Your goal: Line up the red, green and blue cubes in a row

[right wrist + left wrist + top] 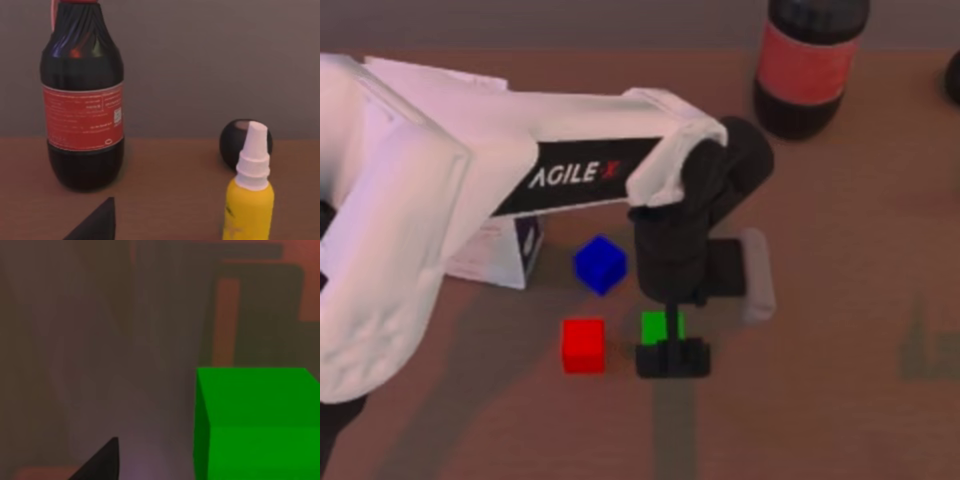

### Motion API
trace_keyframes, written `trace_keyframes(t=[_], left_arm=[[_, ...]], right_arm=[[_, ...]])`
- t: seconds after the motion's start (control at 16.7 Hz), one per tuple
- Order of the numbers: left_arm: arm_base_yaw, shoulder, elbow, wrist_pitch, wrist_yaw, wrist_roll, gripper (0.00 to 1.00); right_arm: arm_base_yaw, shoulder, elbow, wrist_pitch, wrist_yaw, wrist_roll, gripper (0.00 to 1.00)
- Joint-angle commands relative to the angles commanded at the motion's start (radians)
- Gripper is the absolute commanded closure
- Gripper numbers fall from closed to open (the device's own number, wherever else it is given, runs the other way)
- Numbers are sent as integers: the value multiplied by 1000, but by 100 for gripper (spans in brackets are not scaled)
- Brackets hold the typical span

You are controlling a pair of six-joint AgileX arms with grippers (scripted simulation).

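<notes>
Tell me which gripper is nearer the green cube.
Left. The left gripper is right at the green cube, which fills much of the left wrist view. The right gripper is out of the top view; its camera faces the cola bottle.

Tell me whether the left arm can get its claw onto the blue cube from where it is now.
Probably yes. The left claw is down at the green cube, and the blue cube sits close by with open table around it. The red cube lies off to one side, not between them.
</notes>
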Motion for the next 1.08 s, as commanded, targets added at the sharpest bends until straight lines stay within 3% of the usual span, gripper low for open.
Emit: trace_keyframes(t=[0.42, 0.72, 0.9, 1.08], left_arm=[[18, -64, 126, -194, 0, -1, 0], [13, -62, 130, -199, 0, -3, 0], [43, -40, 161, -205, -3, -71, 0], [102, 3, 211, -221, -5, -216, 0]], right_arm=[[0, 0, 0, 0, 0, 0, 0], [0, 0, 0, 0, 0, 0, 0], [0, 0, 0, 0, 0, 0, 0], [0, 0, 0, 0, 0, 0, 0]])
